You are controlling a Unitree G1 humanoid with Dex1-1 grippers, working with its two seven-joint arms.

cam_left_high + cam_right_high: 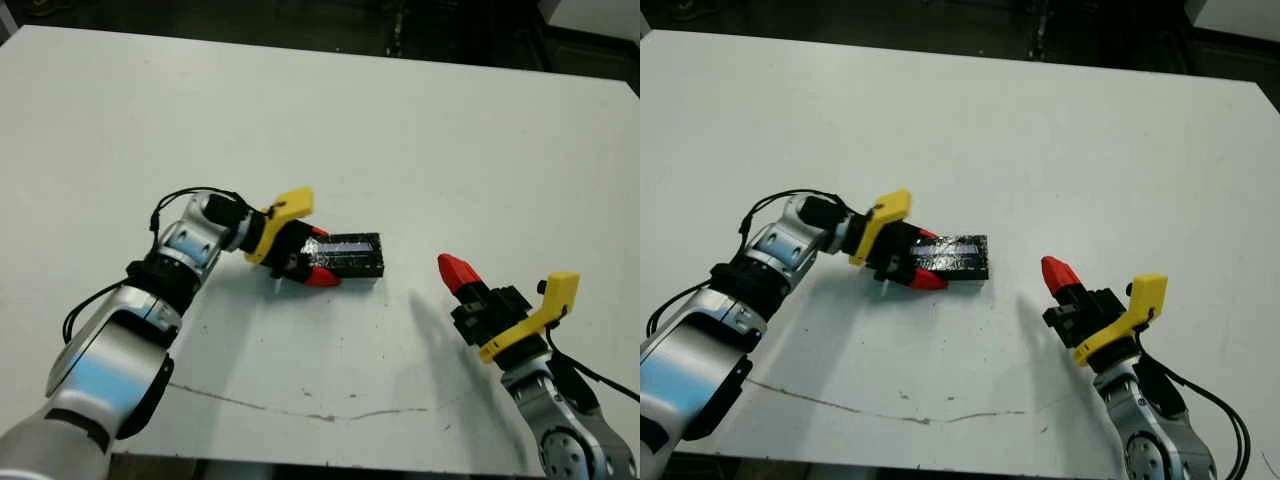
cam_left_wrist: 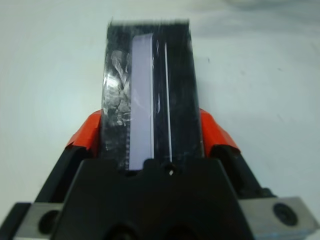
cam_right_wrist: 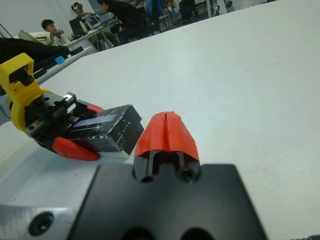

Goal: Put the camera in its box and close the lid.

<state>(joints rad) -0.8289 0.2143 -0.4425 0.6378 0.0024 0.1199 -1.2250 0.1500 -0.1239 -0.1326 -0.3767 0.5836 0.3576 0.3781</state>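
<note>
The left hand [image 1: 312, 255] is open around the lid [image 1: 352, 255], one red fingertip on each long side, at the end nearest the arm. The lid lies flat and low near the middle of the white table [image 1: 400, 130], its far end pointing toward the robot's right side. From the left wrist view it is a long black rectangle with a glossy top, a pale bluish-white strip running down its length, and silvery speckled smears beside that strip. A thin bright line runs parallel to the strip. Its side walls look dark and matte. In the right wrist view a sliver of white shows under the lid's near edge, so it appears to sit on the box [image 3: 116, 155], though little of that is visible. The camera cannot be made out in any view.

The right hand [image 1: 456, 272] hovers well apart from the lid, over bare table on the robot's right, holding nothing. Its two red fingertips are pressed together into a single wedge, pointing toward the lid. A yellow part sticks out from each wrist.

A thin dark crack line [image 1: 300, 410] runs across the table's near part. Beyond the table's far edge, in the right wrist view, people [image 3: 50, 30] sit at desks.
</note>
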